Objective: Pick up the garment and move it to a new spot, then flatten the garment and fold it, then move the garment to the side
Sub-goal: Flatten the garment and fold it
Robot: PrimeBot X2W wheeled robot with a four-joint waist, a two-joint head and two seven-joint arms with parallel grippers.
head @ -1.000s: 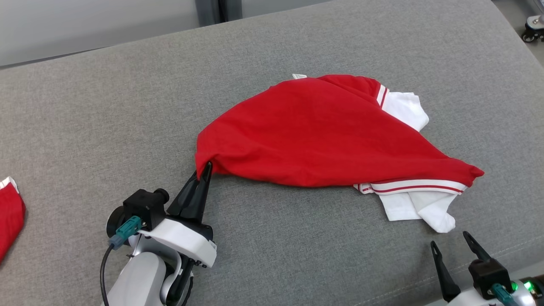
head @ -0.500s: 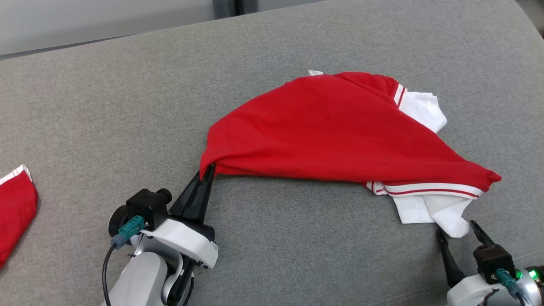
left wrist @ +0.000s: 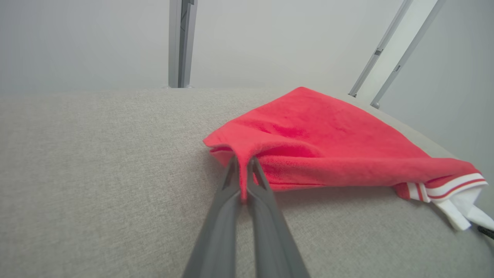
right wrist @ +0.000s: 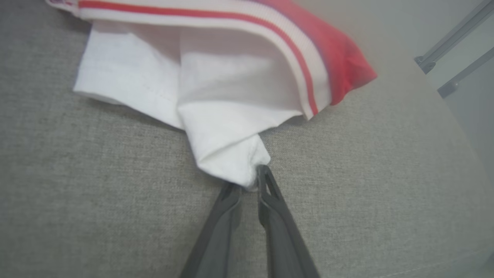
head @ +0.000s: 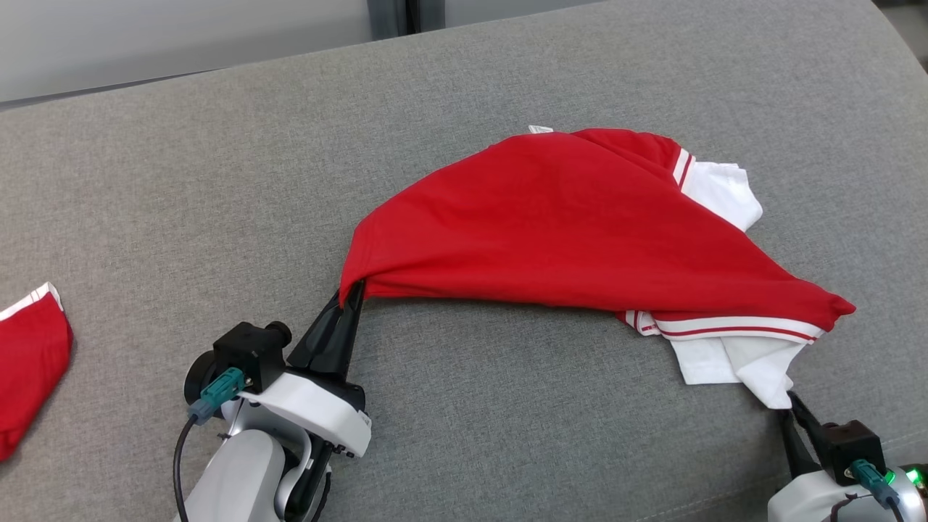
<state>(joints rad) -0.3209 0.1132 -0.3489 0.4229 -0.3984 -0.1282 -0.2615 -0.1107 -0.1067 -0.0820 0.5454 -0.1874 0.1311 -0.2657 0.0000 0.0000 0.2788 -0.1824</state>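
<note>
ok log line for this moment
left claw: shut on red-and-white fabric garment | right claw: shut on its white corner | garment: crumpled on grey cushion

Here's the grey woven cushion [head: 181,181], broad and rounding off at its far edge, and on its right half lies the red garment [head: 565,225], red body draped over white sleeves with red-and-white striped trim. Its near left corner is drawn out to a point, and a white tip trails at the near right. Well apart, at the left edge, rests a second red piece [head: 29,362] with white trim.
</note>
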